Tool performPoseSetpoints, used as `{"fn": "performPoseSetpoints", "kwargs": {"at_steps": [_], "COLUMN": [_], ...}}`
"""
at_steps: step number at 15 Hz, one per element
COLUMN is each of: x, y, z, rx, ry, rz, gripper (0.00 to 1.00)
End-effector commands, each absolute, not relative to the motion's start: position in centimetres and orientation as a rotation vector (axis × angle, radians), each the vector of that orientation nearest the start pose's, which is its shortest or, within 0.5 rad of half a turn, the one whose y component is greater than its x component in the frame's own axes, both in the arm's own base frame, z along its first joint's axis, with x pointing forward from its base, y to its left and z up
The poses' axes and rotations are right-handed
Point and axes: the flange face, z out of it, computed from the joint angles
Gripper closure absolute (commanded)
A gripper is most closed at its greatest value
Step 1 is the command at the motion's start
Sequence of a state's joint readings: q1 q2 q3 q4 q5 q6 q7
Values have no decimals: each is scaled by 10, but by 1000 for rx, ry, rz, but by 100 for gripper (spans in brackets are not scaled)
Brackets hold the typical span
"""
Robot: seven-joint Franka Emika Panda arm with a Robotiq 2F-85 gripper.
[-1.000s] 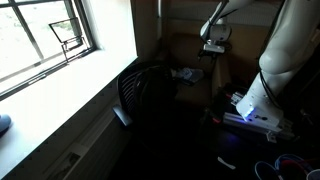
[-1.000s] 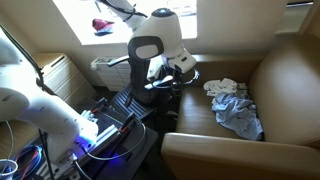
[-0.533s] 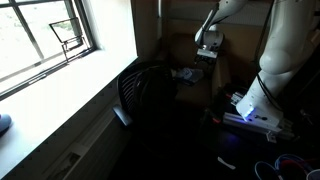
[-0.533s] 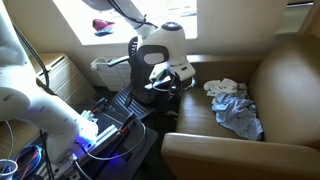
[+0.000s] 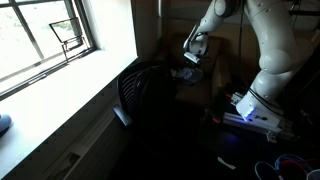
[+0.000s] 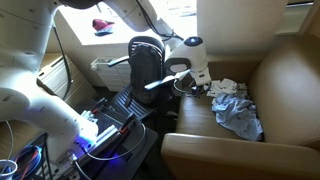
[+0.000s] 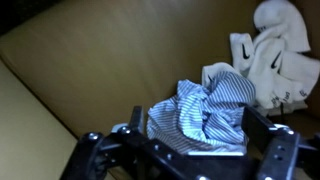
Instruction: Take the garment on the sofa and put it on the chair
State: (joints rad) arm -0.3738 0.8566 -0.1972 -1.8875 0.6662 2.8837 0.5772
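Observation:
A crumpled blue-and-white striped garment lies on the brown sofa seat, with a white garment beside it. In the wrist view my gripper is open, and its two dark fingers stand on either side of the striped garment, above it. In an exterior view the gripper hovers over the sofa next to the white garment and the striped garment. The black office chair stands beside the sofa. In the dark exterior view the gripper hangs above the garment, behind the chair.
The robot base with glowing blue electronics sits beside the chair, with cables on the black table. A window and sill run along one side. The sofa's arm and backrest bound the seat.
The gripper has moved away from the chair toward the garments on the sofa and has come lower. The garments have not moved.

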Motion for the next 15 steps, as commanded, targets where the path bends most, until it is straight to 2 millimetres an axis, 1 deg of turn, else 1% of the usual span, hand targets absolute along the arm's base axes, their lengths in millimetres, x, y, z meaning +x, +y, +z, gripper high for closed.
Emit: {"fn": "performPoseSetpoints", "kwargs": {"at_steps": [1,3,4,5,6,8,10,11,12,13,14,15], "x": [528,530,528,524,518,514,519,519,523,524,525,524], "y": [-408,-424,-427,-429,-426,-429,-425,-423,-428,-429,-436,-442], "z": [43,18,5,-1,16,-4,-8,-11,-24,-33,-48,-57], "rx": [-1860,-1766,-1737,-1700,-1746,-1715,-1713,-1855,-1909,-1956,-1996,-2038], "ry": [2393,2496,2571,2644,2559,2634,2640,2573,2538,2516,2487,2457], "rz": [-522,-601,-592,-572,-545,-570,-580,-477,-400,-333,-258,-185], "gripper": [0,0,0,0,0,0,0,0,0,0,0,0]}}
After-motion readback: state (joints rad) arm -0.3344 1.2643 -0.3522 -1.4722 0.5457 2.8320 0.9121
